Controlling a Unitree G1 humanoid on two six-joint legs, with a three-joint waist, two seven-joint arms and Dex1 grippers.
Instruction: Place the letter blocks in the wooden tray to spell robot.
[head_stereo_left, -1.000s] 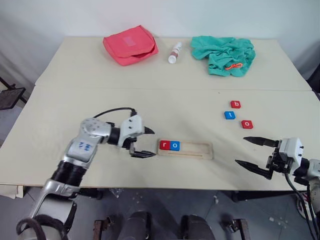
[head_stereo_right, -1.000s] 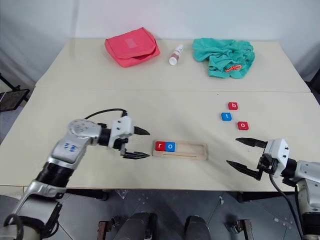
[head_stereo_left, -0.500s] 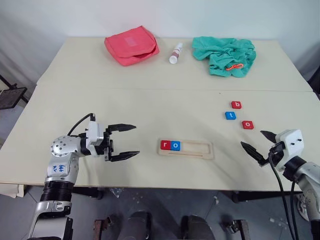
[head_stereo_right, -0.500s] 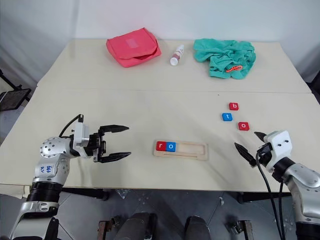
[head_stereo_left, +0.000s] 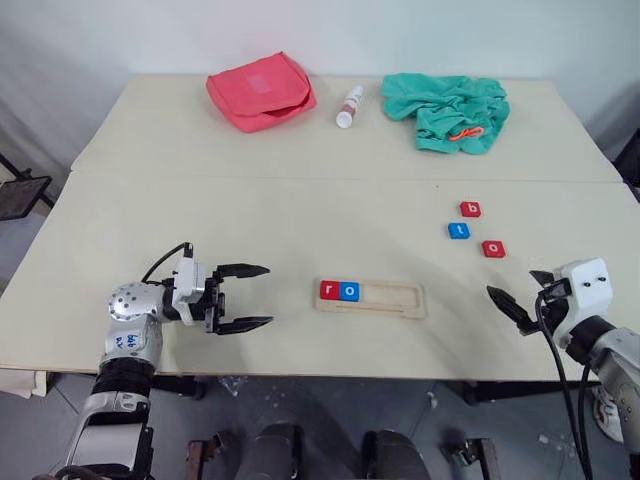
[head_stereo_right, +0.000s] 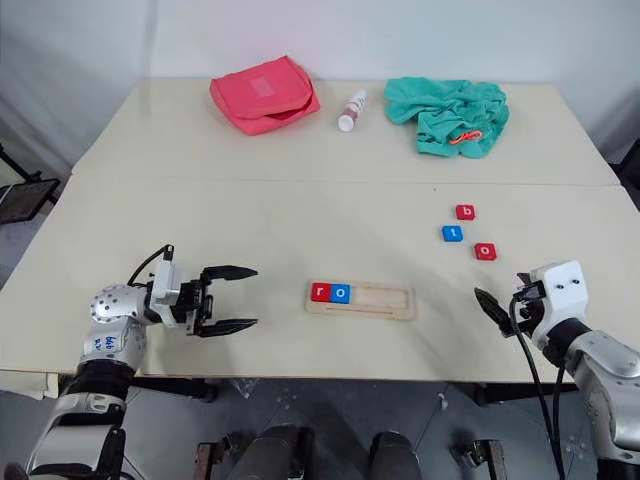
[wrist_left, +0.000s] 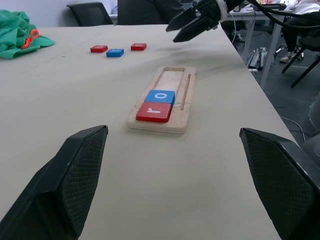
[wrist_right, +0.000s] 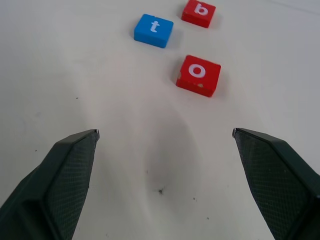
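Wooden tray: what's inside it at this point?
The wooden tray holds two blocks at its left end, side by side: a red r and a blue o. The rest of its groove is bare wood. Nothing covers it.

The right gripper (head_stereo_left: 518, 297) shows one black finger plainly in the head views; the other seems tucked behind its white housing. In the left wrist view the green cloth (wrist_left: 20, 31) is cut off at the picture's edge. The small bottle (head_stereo_left: 349, 105) at the far side carries a label too small to read.
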